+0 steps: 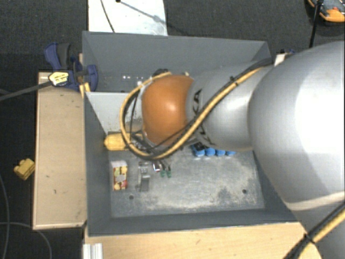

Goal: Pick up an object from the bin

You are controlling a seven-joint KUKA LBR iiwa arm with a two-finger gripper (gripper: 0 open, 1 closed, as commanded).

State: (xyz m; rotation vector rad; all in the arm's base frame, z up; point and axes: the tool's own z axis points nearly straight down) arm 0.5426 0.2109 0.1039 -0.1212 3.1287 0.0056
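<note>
My gripper (152, 165) reaches down from under the arm's orange cover to the bin floor at the left of the bin. Just left of it lies a small white box with red and yellow print (119, 177), flat on the floor and apart from the gripper. A yellow rounded object (114, 142) rests against the left wall, a little behind the gripper and partly hidden by the cables. A blue object with several round knobs (212, 152) shows on the floor to the right, its far side hidden beneath the arm.
The arm and its orange cover hide the back and right of the bin. Bare grey floor runs along the front, from the small box to the right wall.
</note>
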